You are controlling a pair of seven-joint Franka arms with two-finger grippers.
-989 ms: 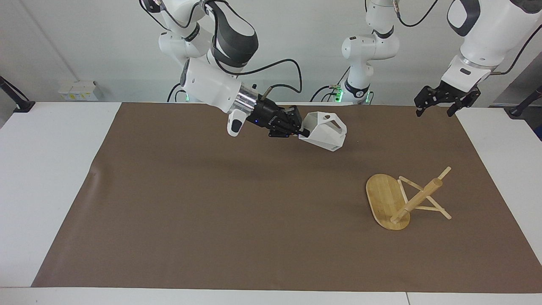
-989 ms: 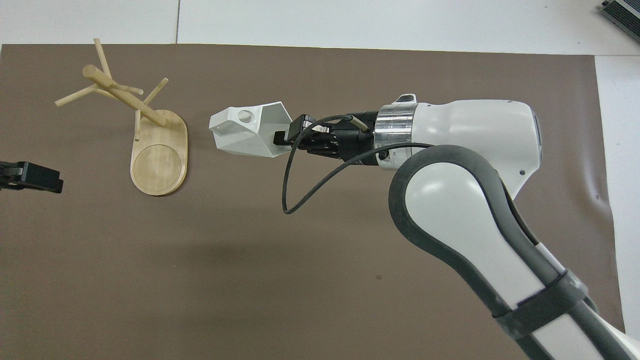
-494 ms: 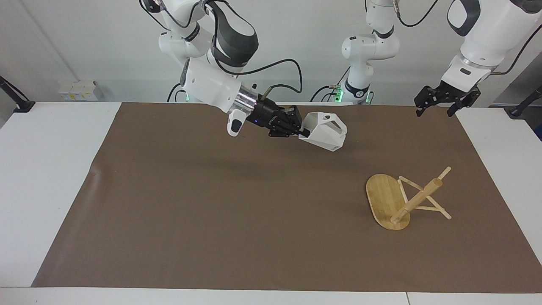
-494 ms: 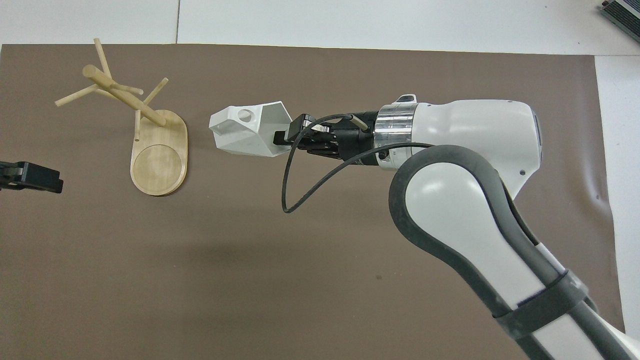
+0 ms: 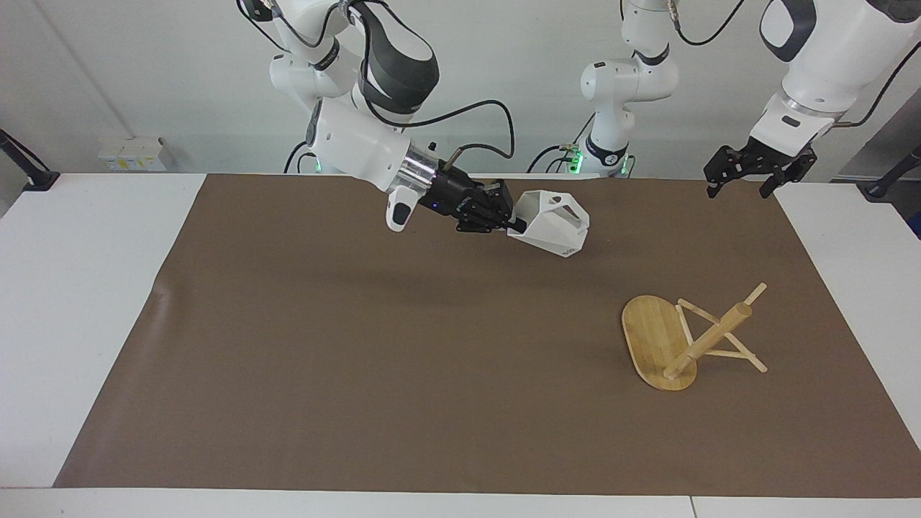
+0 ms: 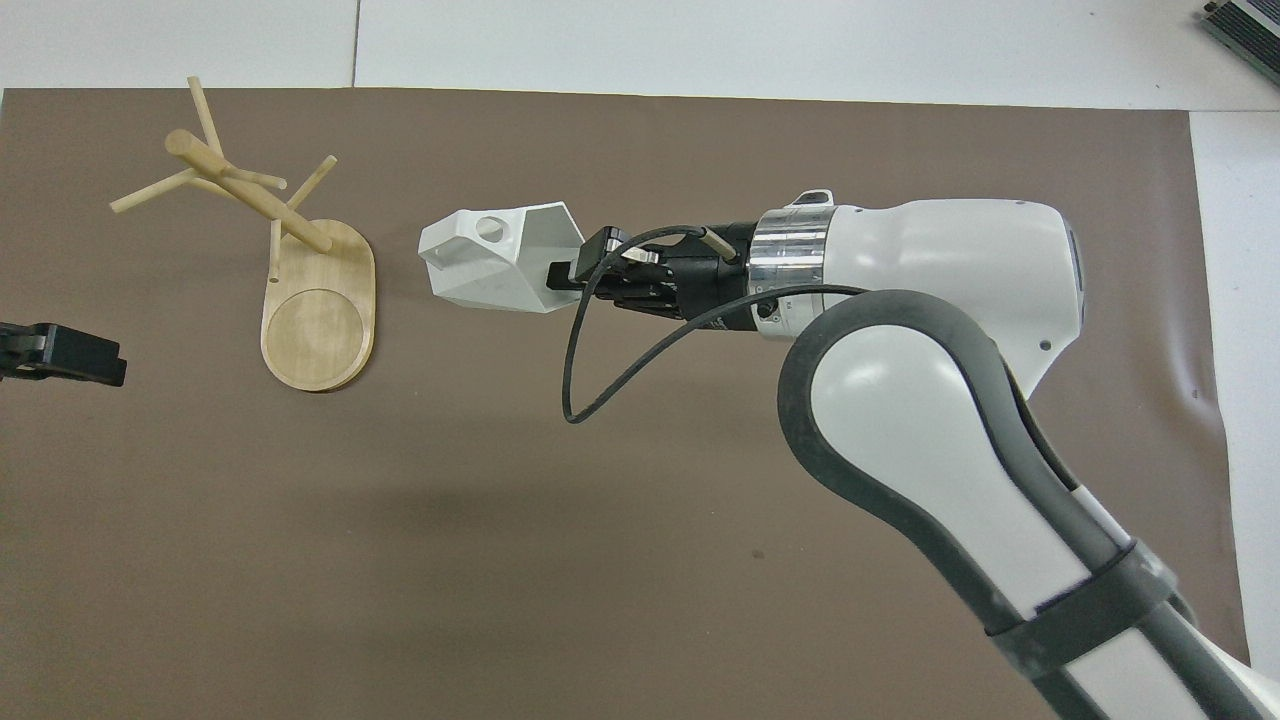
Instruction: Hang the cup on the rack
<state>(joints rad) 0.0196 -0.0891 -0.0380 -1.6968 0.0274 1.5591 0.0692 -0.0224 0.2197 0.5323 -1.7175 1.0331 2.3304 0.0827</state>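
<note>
I am watching two arms over one brown mat (image 5: 360,360) on the white table (image 5: 79,288). My right gripper (image 5: 512,224) is clenching the rim of the single white cup (image 5: 552,223), holding it tipped on its side in the air over the middle of the mat, handle hole facing up. One bamboo rack (image 5: 665,338) is standing on the mat toward the left arm's end, with one post and several thin pegs, none carrying anything. My left gripper (image 5: 741,180) is waiting, fingers spread and carrying nothing, above the mat's corner nearest its own base.
</note>
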